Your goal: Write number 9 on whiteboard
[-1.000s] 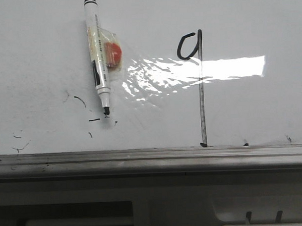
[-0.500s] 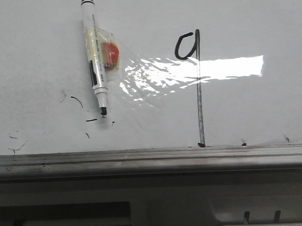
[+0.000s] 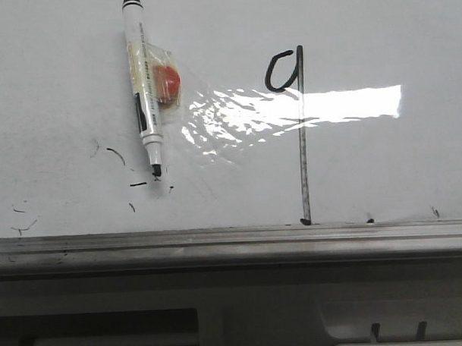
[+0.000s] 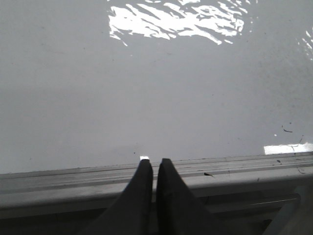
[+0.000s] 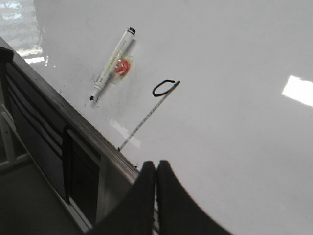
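Front view has the number 9 (image 3: 300, 132) on the whiteboard (image 3: 382, 160), right of the uncapped marker (image 3: 142, 86), its loop not quite closed. Left tool (image 4: 154, 165) and right tool (image 5: 156, 167) are both pinched together, empty. I'd retreat cleanly, clear of the ink.

Whiteboard (image 3: 382, 160) cut off at top and both sides in front view; printing on marker (image 3: 143, 77) barrel too small to read
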### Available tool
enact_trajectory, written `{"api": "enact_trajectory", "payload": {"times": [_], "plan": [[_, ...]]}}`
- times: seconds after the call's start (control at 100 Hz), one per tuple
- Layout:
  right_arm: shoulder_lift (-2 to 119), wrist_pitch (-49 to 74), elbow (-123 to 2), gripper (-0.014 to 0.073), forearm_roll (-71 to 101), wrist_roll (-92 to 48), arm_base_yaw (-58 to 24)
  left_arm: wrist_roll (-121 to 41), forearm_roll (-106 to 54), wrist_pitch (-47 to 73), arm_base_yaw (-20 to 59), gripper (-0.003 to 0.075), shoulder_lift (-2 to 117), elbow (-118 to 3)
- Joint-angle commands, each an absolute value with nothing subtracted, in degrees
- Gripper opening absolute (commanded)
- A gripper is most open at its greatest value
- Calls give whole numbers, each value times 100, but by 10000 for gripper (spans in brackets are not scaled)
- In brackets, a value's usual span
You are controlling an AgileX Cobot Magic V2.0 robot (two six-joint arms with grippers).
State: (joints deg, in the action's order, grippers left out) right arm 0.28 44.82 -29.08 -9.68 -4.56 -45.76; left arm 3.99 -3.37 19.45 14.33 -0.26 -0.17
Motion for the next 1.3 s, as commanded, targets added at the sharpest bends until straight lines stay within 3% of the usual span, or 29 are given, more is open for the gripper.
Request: {"api": "enact_trajectory", "payload": {"times": [0.0, 0.15, 0.28, 0.42, 0.65, 1.29], "plan": [[132, 3904, -2834, -45, -1382, 0, -4266, 449, -434, 1736, 1418, -18, -182, 166], [154, 2770, -1871, -45, -1347, 825, -2789, 449, -434, 1736, 1418, -18, -182, 166], [154, 1398, -787, -49, -248, 825, -1343, 449, -434, 1736, 1407, -18, -182, 166], [104, 729, 17, -74, -129, 825, -585, 449, -434, 1736, 1407, -18, -182, 166], [-173, 1754, 208, -74, -291, 803, -474, 449, -434, 1736, 1407, -18, -182, 166], [-173, 1737, 208, -74, -291, 803, -474, 449, -434, 1736, 1407, -18, -182, 166]]}}
